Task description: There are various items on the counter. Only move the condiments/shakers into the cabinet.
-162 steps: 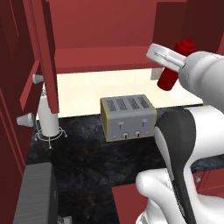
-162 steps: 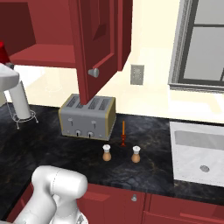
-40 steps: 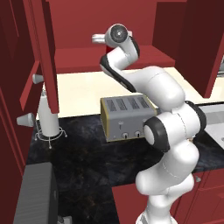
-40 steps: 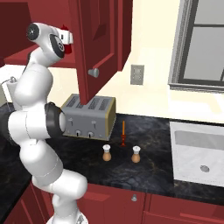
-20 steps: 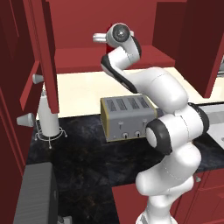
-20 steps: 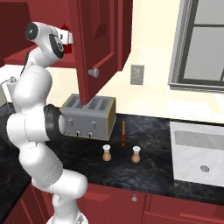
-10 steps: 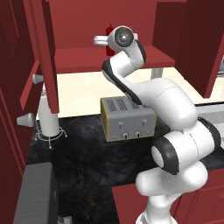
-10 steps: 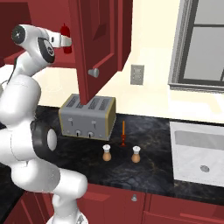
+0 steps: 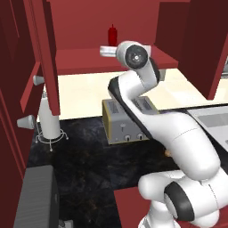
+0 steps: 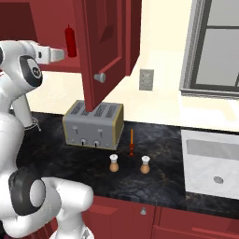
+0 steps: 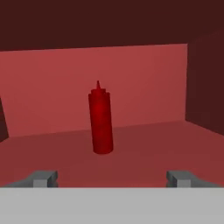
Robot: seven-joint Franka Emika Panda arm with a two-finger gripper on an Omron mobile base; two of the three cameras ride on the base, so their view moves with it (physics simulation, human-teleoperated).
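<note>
Now the red bottle stands upright on the cabinet shelf, well inside, slim and dark red with a pointed nozzle, nothing touching it. Before it hangs the gripper, jaws spread wide and empty, a clear gap between fingertips and bottle. From the left base view the bottle stands just beyond the hand; from the right it sits beside the hand and behind the open door.

So the first condiment looks delivered, and I'd judge the step in hand to be the retreat from the shelf. The next move would call for drawing the arm clear of the door edge, then reaching down and across to the counter.

Down there the two shakers wait near each other, round tan bodies with pale tops, in front of the toaster. A thin orange stick stands just behind them; that one should stay.
</note>
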